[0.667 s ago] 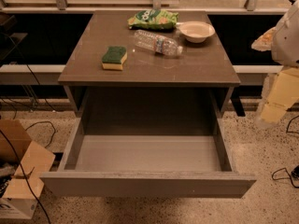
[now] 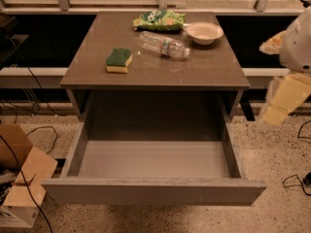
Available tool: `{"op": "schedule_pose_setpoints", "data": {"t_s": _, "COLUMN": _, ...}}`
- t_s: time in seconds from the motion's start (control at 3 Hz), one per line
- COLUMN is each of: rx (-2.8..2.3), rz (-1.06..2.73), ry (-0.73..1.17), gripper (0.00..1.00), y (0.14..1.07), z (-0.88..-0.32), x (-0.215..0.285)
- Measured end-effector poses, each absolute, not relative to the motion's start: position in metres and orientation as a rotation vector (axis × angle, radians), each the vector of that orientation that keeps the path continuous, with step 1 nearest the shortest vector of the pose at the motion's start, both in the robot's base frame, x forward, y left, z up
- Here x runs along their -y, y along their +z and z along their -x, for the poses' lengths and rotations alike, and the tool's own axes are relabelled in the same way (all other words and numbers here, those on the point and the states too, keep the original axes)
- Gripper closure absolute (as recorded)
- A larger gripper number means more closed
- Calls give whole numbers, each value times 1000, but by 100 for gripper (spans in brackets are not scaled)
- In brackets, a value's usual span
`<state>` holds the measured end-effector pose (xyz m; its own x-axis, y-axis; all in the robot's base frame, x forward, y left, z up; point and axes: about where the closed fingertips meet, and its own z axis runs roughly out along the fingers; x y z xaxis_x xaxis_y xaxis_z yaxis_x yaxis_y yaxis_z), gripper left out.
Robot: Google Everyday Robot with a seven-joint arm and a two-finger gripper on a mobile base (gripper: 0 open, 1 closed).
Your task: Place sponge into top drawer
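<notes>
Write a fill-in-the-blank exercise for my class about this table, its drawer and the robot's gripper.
The sponge lies on the table, and the top drawer below it stands ___, with nothing inside. The plastic bottle lies on its ___ between the sponge and the bowl. The gripper hangs beside the table, at the view's ___ edge.
Missing words: open; side; right.

Robot arm (image 2: 299,42) enters from right edge of view, mostly cut off by frame. Upper part: white rounded casing, high at right. Below it, pale yellow blocky segments slant down and to left, blurred. These are gripper's fingers, at mid-height at far right, hanging in air, pointing down-left.
</notes>
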<state>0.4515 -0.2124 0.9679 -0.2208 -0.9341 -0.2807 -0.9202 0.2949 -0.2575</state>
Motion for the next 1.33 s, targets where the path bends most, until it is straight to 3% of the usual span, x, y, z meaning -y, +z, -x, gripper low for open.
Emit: {"op": "schedule_pose_setpoints", "data": {"t_s": 1.33, "rx": -1769, "rz": 1635, "ry": 178, "gripper": 0, "y": 969, "z": -573, "x": 45}}
